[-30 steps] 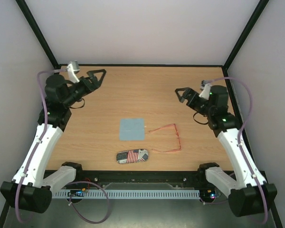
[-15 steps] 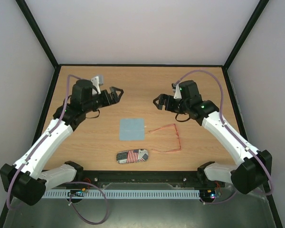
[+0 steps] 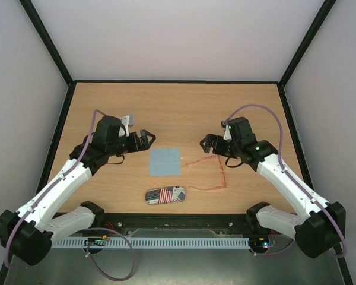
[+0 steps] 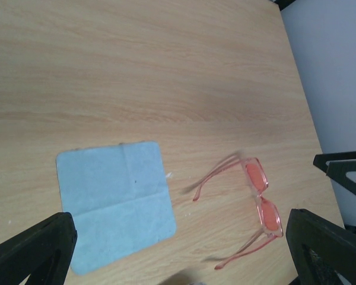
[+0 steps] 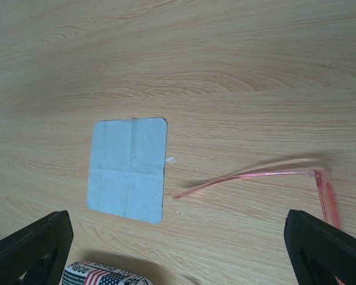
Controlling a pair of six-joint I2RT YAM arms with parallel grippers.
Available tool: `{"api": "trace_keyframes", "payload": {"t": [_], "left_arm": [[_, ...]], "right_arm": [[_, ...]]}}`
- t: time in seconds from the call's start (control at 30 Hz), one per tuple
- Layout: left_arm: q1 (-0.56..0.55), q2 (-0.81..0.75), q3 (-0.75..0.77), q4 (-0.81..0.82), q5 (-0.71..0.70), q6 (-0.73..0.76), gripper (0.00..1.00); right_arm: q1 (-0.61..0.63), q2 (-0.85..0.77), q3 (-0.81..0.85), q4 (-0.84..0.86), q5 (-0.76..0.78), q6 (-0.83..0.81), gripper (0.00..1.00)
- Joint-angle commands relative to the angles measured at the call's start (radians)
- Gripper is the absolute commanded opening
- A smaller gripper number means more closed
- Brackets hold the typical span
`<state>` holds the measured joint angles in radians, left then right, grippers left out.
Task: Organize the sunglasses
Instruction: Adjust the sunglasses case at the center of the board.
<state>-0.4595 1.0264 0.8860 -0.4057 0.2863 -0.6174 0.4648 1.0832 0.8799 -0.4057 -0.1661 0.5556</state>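
Note:
The sunglasses (image 3: 222,172), with a thin reddish-orange frame, lie open on the table right of centre, their arms pointing left. My right gripper (image 3: 207,144) hovers open just behind and to the left of them. In the right wrist view, one slender arm (image 5: 255,175) of the sunglasses lies between the wide-open fingers (image 5: 178,252). My left gripper (image 3: 147,138) is open and empty, left of the cloth. The left wrist view shows the whole sunglasses (image 4: 262,193) ahead on the right, between its spread fingers (image 4: 178,252).
A light blue square cloth (image 3: 165,161) lies flat at the table's centre, and also shows in the wrist views (image 4: 115,202) (image 5: 128,169). An oval flag-patterned case (image 3: 165,195) lies near the front edge; its end shows in the right wrist view (image 5: 101,278). Black frame posts and walls enclose the table.
Both arms have swung from the back corners in toward the table's centre and come lower. The sunglasses, cloth and case have not moved.

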Motion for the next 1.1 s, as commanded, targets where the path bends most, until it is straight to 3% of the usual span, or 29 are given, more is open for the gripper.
{"api": "trace_keyframes", "payload": {"t": [0.0, 0.17, 0.47, 0.83, 1.07], "left_arm": [[-0.013, -0.063, -0.075, 0.016, -0.008, -0.051, 0.99], [-0.013, -0.133, -0.121, 0.035, -0.076, -0.126, 1.0], [-0.013, -0.147, -0.177, -0.004, -0.018, -0.154, 0.99], [-0.015, -0.139, -0.21, -0.044, 0.02, -0.146, 0.99], [-0.018, -0.168, -0.217, -0.113, -0.005, -0.142, 0.99]], "right_arm": [[0.001, 0.003, -0.05, -0.008, 0.001, 0.059, 0.99], [0.002, -0.026, -0.113, -0.002, -0.004, 0.063, 0.99], [0.002, -0.08, -0.167, -0.019, -0.1, 0.039, 0.99], [0.009, -0.029, -0.146, -0.012, -0.125, 0.006, 0.99], [0.162, -0.025, -0.146, -0.019, -0.095, -0.025, 0.97]]}}
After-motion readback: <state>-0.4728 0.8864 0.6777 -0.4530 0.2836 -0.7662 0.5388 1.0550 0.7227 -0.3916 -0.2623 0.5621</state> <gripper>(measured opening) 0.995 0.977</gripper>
